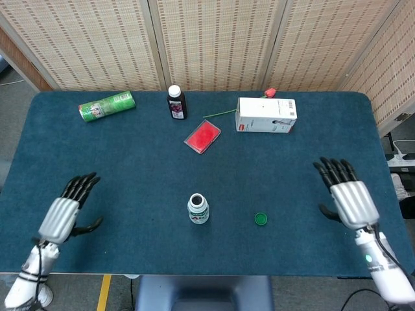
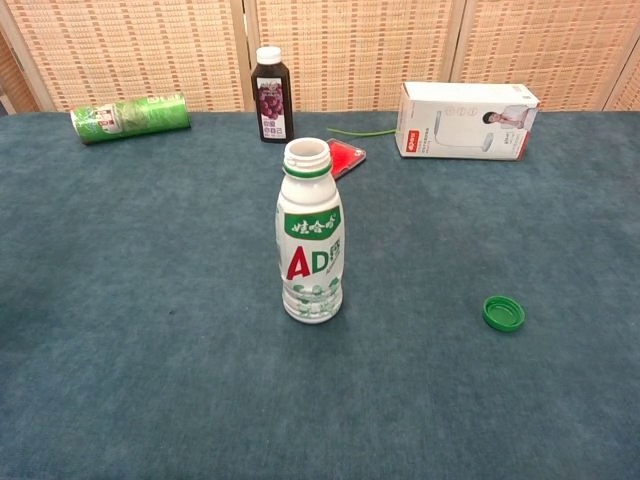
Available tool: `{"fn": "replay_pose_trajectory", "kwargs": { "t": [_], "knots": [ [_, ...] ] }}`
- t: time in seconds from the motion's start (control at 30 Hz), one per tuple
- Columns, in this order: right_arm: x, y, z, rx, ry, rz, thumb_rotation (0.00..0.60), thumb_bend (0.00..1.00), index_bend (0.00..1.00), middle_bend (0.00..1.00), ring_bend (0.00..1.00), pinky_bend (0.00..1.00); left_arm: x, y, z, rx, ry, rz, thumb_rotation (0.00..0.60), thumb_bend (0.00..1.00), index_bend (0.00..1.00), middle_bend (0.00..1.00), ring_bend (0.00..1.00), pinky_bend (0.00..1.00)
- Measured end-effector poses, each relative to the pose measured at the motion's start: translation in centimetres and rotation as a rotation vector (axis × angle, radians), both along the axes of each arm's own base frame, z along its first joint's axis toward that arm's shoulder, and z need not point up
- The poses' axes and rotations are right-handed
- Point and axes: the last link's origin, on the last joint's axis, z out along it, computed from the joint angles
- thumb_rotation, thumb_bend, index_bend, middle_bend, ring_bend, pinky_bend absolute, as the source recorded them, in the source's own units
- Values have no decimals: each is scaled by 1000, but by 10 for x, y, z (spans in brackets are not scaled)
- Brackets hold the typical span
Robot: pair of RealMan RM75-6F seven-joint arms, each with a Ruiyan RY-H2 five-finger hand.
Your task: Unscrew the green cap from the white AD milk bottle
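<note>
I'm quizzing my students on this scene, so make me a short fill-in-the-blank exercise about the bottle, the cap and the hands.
1. The AD milk bottle stands upright with its mouth ____.
2. The green cap lies on the ____.
3. The left hand and right hand both hold ____.
4. The can at the table's far edge lies on its ____.

Missing words: open; table; nothing; side

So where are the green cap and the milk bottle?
green cap point(image 2: 503, 313), chest view, on its open inside.
milk bottle point(image 2: 310, 262), chest view, on the AD label.
</note>
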Motion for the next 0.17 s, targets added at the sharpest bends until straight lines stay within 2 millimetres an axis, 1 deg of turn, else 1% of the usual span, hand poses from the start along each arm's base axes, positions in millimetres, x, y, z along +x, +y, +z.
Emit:
{"fn": "replay_pose_trajectory", "kwargs": {
  "t": [0.03, 0.1, 0.17],
  "knots": [
    [-15, 11, -2, -56, 9, -25, 600, 150, 0, 0, 0, 0, -11, -13, 3, 29, 45, 24, 600, 337, 0, 0, 0, 0],
    [-36, 27, -7, -122, 23, -68, 600, 150, 0, 0, 0, 0, -35, -42, 8, 72, 137, 83, 600, 342, 0, 0, 0, 0],
    [-55, 45, -15, -159, 26, -112, 600, 150, 0, 0, 0, 0, -48, -60, 10, 80, 184, 107, 600, 343, 0, 0, 0, 0]
  ]
}}
